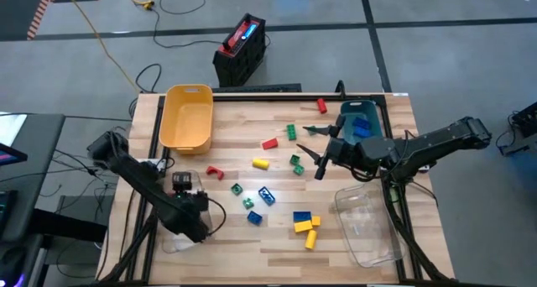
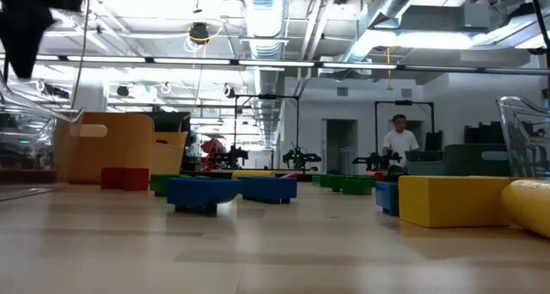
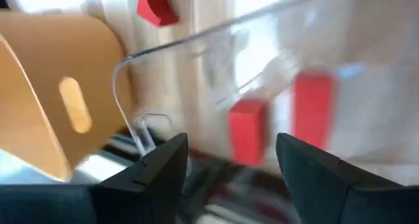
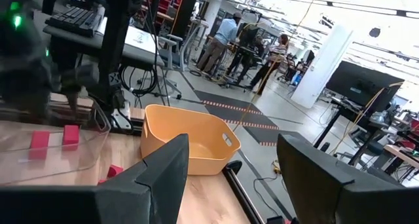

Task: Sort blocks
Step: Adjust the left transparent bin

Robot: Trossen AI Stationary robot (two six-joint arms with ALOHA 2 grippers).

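the right gripper (image 1: 312, 151) hangs above the table middle, just beside the teal bin (image 1: 373, 111) on its inner side, its 2 fingers spread apart with nothing between them; its wrist view looks level across the table with both dark fingers parted. the right arm reaches in from beyond the teal bin, stretched high and nearly flat, wrist turned toward the loose blocks (image 1: 268, 195). the left gripper (image 3: 226, 168) sits at the corner diagonally opposite the teal bin, over a clear bin (image 1: 172, 241) there, fingers apart and empty, the arm folded down along that edge. through that bin's clear wall the left wrist view shows 2 red blocks (image 3: 247, 129), so some reds look sorted already. blue pieces (image 1: 361, 126) lie inside the teal bin. the yellow bin (image 1: 186, 119), across the table from the teal bin, looks empty, and so does a second clear bin (image 1: 369, 224) nearer the front on the teal bin's side. about 16 blocks remain scattered between the bins: greens, blues, yellows and 3 reds. i judge the sort well under half done, with the yellows and greens untouched.
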